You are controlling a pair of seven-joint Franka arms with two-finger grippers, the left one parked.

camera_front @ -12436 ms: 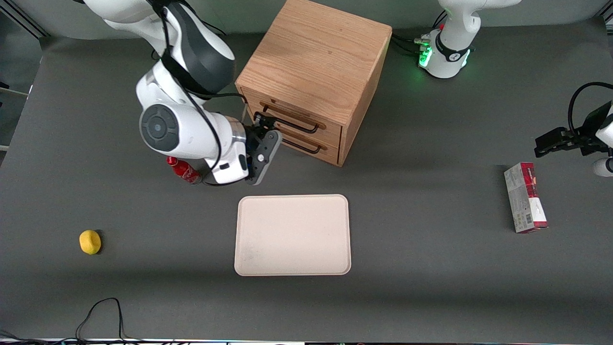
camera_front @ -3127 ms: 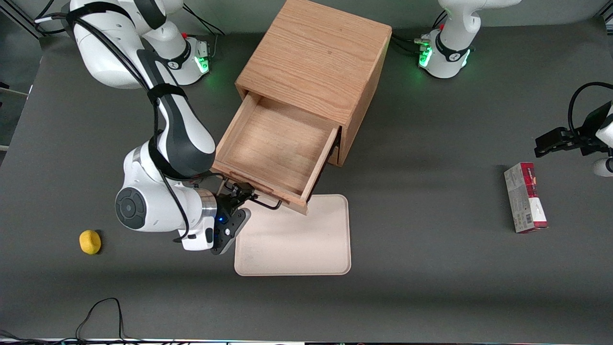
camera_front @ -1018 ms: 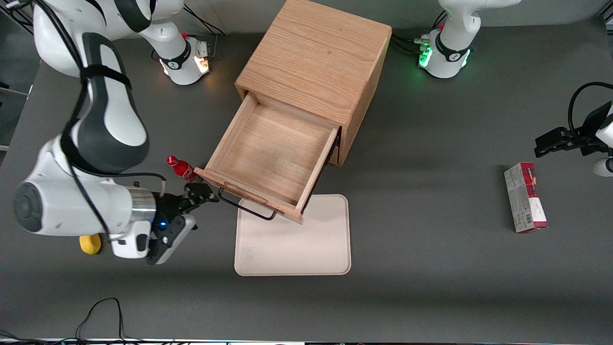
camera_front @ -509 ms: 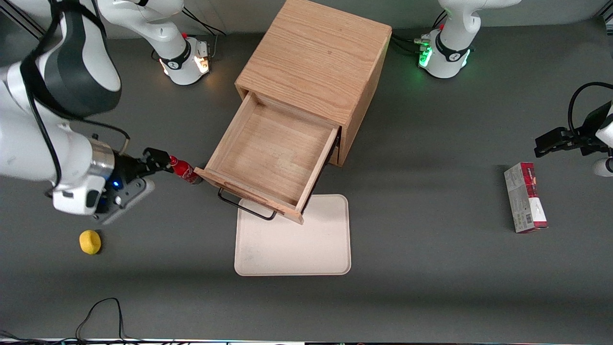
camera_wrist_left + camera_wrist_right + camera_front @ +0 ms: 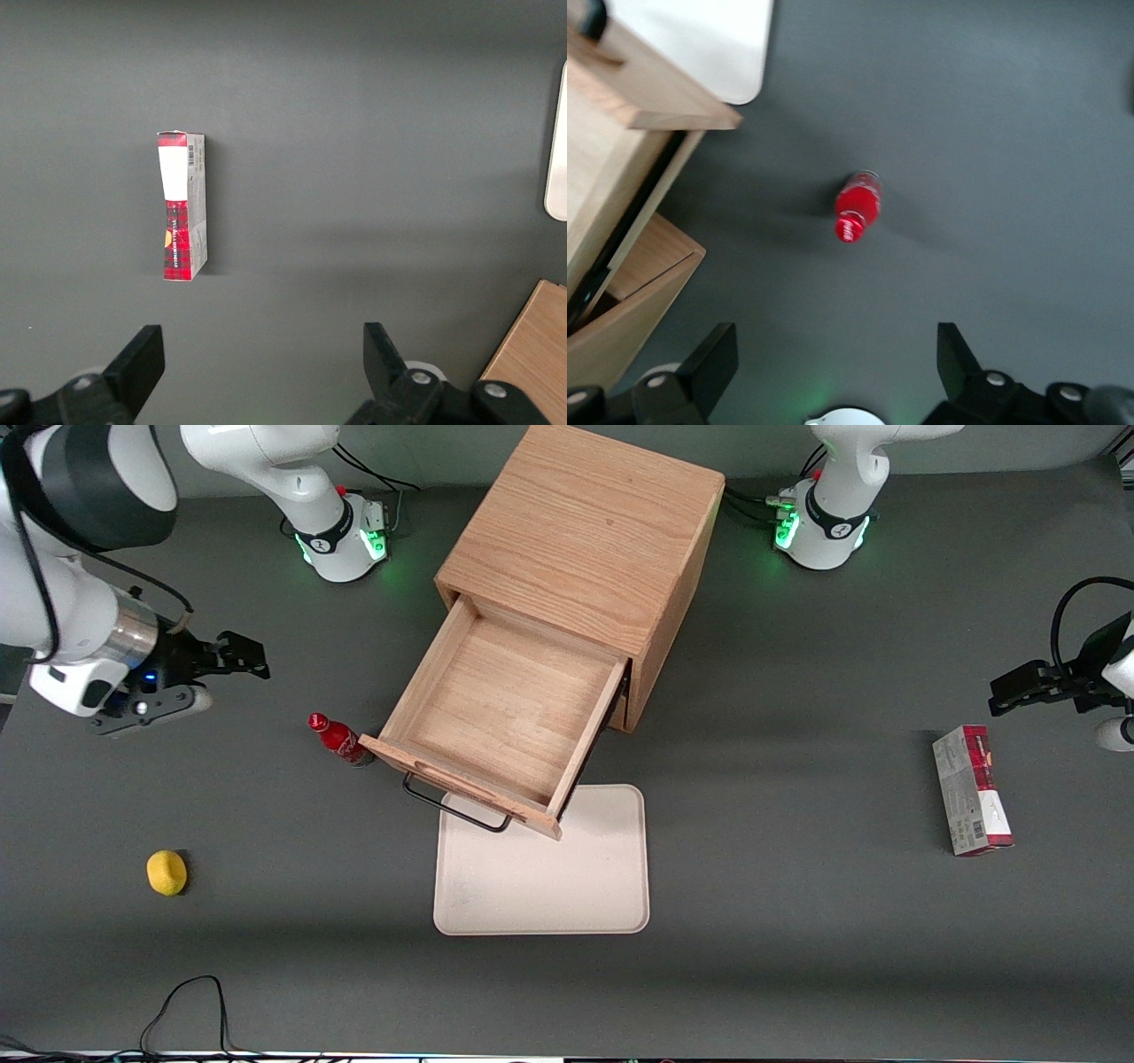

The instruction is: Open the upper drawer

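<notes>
The upper drawer [image 5: 505, 708] stands pulled far out of the wooden cabinet [image 5: 585, 531], and its oak interior is empty. Its thin black wire handle [image 5: 456, 810] hangs over the edge of the beige tray. A corner of the drawer [image 5: 638, 88] also shows in the right wrist view. My right gripper [image 5: 252, 657] hovers over the table well off toward the working arm's end, apart from the drawer. It is open with nothing between its fingers [image 5: 713, 354]. The lower drawer is hidden under the open one.
A small red bottle [image 5: 338, 740] [image 5: 858, 205] stands beside the drawer's front corner. The beige tray [image 5: 540, 868] lies nearer the front camera than the drawer. A yellow ball-like object [image 5: 166, 872] sits toward the working arm's end, a red-and-white box [image 5: 971, 790] [image 5: 182, 205] toward the parked arm's.
The upper drawer went from closed to pulled out. The gripper then let go of the handle and swung away toward the working arm's end, rising past the red bottle.
</notes>
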